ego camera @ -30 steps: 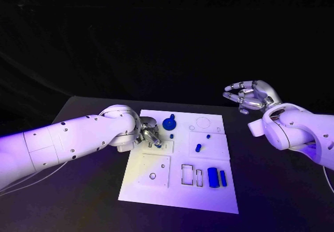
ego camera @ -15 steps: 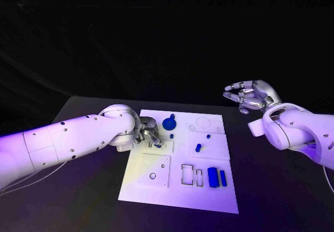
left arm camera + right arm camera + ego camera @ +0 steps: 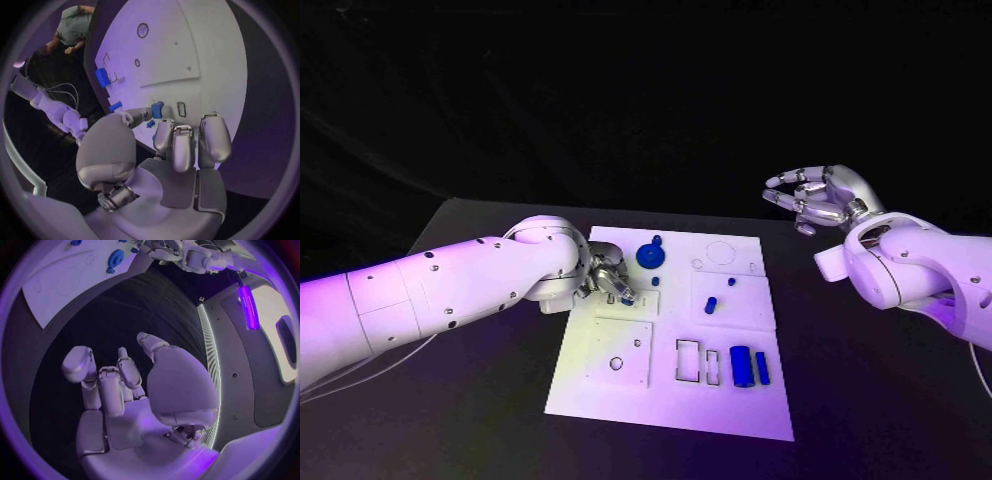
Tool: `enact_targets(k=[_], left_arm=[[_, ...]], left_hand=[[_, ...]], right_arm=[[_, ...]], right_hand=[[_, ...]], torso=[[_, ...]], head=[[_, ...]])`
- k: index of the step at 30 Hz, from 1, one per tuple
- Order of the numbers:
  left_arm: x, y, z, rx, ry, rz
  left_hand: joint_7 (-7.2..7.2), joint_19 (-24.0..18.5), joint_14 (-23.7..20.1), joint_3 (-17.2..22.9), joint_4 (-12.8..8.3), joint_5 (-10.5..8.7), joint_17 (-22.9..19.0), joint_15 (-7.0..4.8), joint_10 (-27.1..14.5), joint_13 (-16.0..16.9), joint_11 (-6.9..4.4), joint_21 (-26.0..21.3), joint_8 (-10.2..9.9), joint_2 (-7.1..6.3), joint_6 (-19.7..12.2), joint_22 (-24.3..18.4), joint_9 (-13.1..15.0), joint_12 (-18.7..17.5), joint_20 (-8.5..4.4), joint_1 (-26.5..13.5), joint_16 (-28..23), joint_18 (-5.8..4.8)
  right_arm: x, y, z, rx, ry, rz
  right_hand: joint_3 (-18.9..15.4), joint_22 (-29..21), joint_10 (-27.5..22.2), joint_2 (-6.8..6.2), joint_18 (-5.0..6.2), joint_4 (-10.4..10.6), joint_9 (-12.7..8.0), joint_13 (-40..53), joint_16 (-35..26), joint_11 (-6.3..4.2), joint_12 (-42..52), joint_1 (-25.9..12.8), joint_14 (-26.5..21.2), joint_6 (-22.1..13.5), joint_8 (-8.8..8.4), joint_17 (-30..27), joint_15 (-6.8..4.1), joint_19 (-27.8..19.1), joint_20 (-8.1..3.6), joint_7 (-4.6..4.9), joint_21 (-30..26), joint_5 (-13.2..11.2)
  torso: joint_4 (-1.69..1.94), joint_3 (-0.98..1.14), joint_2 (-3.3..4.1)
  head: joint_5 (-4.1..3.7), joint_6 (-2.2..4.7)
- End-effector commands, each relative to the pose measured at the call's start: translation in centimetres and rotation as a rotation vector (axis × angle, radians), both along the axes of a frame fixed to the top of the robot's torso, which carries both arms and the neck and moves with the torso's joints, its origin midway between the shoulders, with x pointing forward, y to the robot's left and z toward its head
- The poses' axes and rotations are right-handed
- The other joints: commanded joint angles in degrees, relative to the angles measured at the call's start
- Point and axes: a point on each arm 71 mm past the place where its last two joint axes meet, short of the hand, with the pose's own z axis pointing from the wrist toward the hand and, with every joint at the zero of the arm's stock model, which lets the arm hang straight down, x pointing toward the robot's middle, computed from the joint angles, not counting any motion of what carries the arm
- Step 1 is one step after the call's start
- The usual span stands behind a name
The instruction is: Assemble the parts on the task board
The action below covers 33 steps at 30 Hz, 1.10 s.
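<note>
Left hand down on the left part of the white task board, fingers curled together over a small blue part beside a small rectangular slot; part looks pinched between thumb and fingertips, though the contact itself mostly hidden behind the fingers

Right hand raised off to the right, well apart from the board, above the dark worktop; fingers loosely curled and spread, palm bare, holding nothing

On the board, seen from the head camera: a round blue part with a stub on top near the far edge, just right of the left hand; a tiny blue part just below it; another tiny blue part further right; a short upright blue peg near the middle; a wide blue block and a slimmer blue bar side by side near the right edge of the near half, both lying flat

Also on the board: a circular outline near the far right corner, two rectangular cut-outs just left of the blue block, a small round hole in the near left panel

Board flat in the middle of the worktop, long side running away from the robot
</note>
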Motion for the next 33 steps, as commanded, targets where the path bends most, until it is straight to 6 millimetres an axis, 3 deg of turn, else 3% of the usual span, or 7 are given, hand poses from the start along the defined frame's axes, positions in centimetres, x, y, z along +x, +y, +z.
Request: enact_targets(k=[1, 33], left_arm=[[-0.34, -0.02, -0.59, 0.027, 0.036, -0.022], [-0.07, -0.07, -0.61, 0.023, 0.028, -0.011]], left_hand=[[-1.49, 0.09, 5.68, -0.28, 0.35, -0.33, 13.53, -0.39, 0.12, 0.13, -0.42, -0.22, -0.15, 0.05, 2.05, -0.06, -0.21, 0.25, -0.29, -0.56, 0.31, -0.8], [-1.52, 0.14, 5.66, -4.75, 3.42, -0.59, 13.44, -0.41, 0.15, 0.15, -0.44, -0.35, -0.38, 0.32, 2.72, -0.12, -0.24, 0.28, -0.34, -2.44, 0.28, -0.79]], right_arm=[[-0.05, 0.09, 0.01, -0.001, -0.004, 0.015], [-0.09, -0.08, 0.05, -0.001, -0.009, 0.012]], right_hand=[[0.09, -0.05, 0.2, 0.28, 0.35, 0.27, -0.05, -0.08, -0.26, -0.08, -0.05, -0.32, 2.7, -0.14, 0.06, 0.78, -0.29, -0.34, -0.04, -0.1, -0.13, 0.13], [0.03, -0.17, 0.13, 0.27, 0.38, 0.38, -0.08, -0.21, -0.35, -0.08, -0.13, -0.44, 2.65, -0.14, 0.13, 0.54, -0.3, -0.4, -0.05, -0.1, -0.29, 0.18]], torso=[[-0.02, 0.01, -0.01], [-0.02, 0.02, 0.0]], head=[[0.02, -0.03], [-0.23, 0.12]])
